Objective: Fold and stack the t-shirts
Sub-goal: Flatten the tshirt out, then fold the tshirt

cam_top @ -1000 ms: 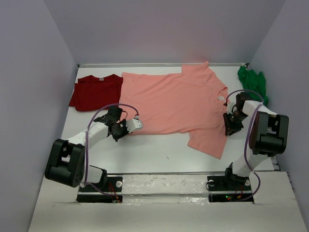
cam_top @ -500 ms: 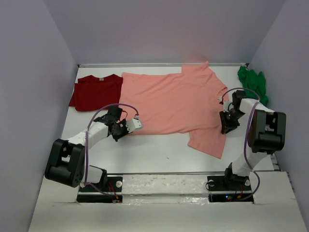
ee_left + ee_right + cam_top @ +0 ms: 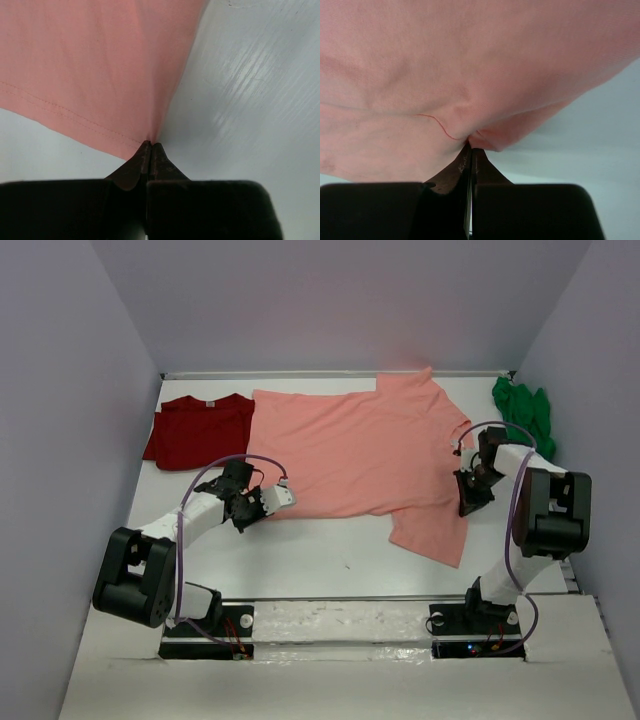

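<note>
Shirts on the white desk (image 3: 320, 555), three of them, and both arms are down on the big one. The salmon-pink t-shirt (image 3: 360, 445) lies spread flat across the middle, turned sideways: hem to the left, neck to the right, one sleeve pointing to the far edge and the other toward the arm bases.

On the left side, the left claw (image 3: 283, 497) sits low at the near-left corner of that shirt. The wrist camera shows it well: both black fingertips (image 3: 131, 170) are pressed tight together with no gap, and the very corner of the stitched hem (image 3: 65, 112) is nipped between them. Bare desk runs off to the right of the pinch.

On the other side, the right claw (image 3: 468, 488) is at the shirt's right edge, near the neck and just above the near sleeve. It is clamped too, tips together, with a small puckered fold of pink cloth caught between them. A seam crease curves across the fabric just beside the pinch.

The other two lie untouched. The dark red t-shirt (image 3: 198, 430) lies at the far left, its small white neck label (image 3: 210, 402) showing, its right edge right against the pink hem. The bright green t-shirt (image 3: 525, 412) is bunched in a heap in the far right corner, against the wall, well apart from both claws.
</note>
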`<action>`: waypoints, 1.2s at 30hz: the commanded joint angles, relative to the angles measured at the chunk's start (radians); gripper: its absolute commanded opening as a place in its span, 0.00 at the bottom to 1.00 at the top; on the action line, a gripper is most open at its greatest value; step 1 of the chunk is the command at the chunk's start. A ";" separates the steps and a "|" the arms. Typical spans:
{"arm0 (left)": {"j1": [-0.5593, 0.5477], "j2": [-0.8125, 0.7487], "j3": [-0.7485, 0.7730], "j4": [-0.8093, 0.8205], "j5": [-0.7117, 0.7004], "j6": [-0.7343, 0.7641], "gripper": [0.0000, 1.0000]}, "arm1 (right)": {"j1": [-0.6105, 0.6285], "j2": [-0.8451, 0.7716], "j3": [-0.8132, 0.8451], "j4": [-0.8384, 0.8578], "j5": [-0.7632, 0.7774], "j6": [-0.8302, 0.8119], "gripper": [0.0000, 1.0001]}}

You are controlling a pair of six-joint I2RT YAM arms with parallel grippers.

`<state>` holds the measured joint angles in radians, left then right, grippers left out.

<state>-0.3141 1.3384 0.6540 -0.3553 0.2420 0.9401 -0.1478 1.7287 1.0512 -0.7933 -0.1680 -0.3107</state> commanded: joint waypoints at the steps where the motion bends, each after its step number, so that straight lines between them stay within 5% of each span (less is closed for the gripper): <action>1: -0.006 -0.022 -0.004 -0.013 -0.006 -0.003 0.01 | 0.011 -0.027 -0.030 0.025 0.045 0.004 0.00; 12: -0.005 -0.162 0.016 -0.016 -0.029 -0.037 0.00 | 0.011 -0.124 0.059 -0.038 0.078 0.004 0.00; 36: -0.006 -0.168 0.067 0.010 -0.104 -0.076 0.00 | 0.011 -0.210 0.151 -0.126 0.119 -0.007 0.00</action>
<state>-0.3141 1.1915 0.6872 -0.3595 0.1730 0.8814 -0.1425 1.5482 1.1446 -0.9146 -0.0738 -0.3187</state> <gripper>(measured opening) 0.014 0.011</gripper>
